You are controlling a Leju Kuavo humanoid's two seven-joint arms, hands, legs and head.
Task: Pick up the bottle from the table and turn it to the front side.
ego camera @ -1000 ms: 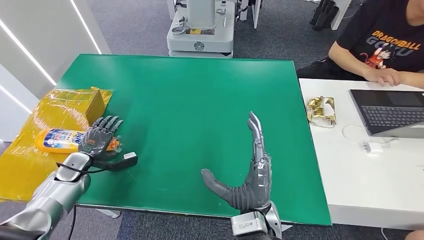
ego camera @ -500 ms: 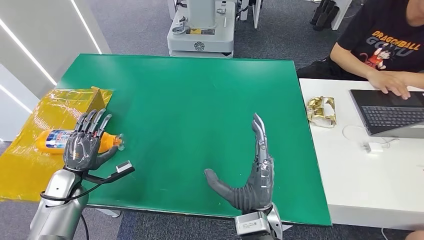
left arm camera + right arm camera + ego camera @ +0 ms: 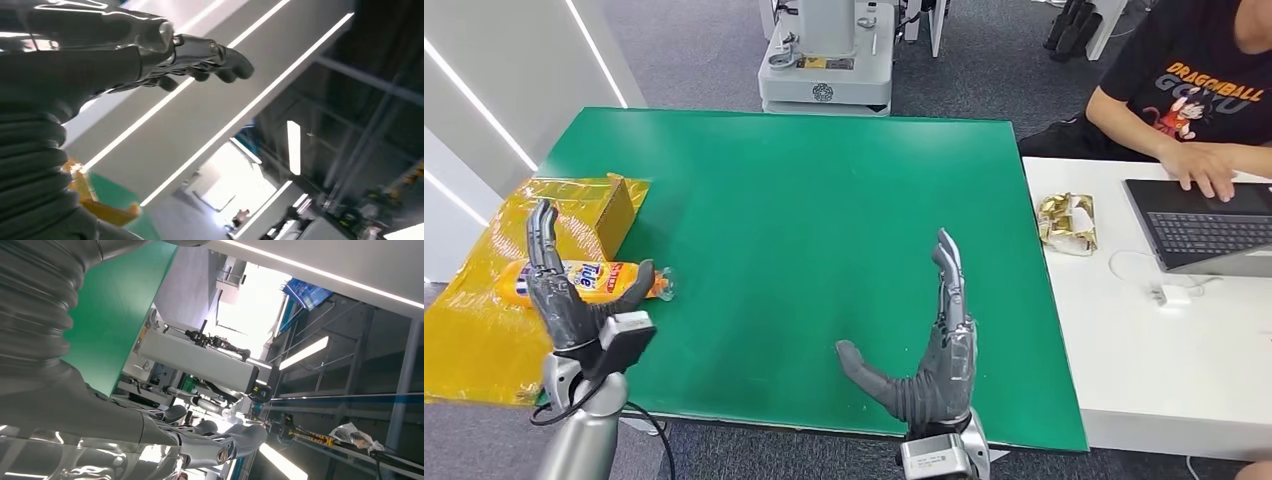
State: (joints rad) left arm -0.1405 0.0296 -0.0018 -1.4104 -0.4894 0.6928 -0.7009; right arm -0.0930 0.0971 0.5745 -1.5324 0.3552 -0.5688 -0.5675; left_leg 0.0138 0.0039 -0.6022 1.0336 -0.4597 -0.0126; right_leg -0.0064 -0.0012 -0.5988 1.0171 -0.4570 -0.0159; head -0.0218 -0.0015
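Your robot's left hand [image 3: 574, 300] stands empty with fingers raised, the orange bottle [image 3: 589, 280] lying label-up just beyond it, apparently already turned and let go, while the right hand [image 3: 929, 355] waits spread, well apart to the side.

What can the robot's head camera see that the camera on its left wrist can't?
Head view alone: the orange Tide bottle lying on its side on yellow plastic sheeting, the right robot hand open above the green table, and a person typing on a laptop.

Left wrist view alone: a dark ceiling.

Both: the left robot hand, open and holding nothing, a yellow-wrapped box, a white wall with bright light strips and a bit of the green table.
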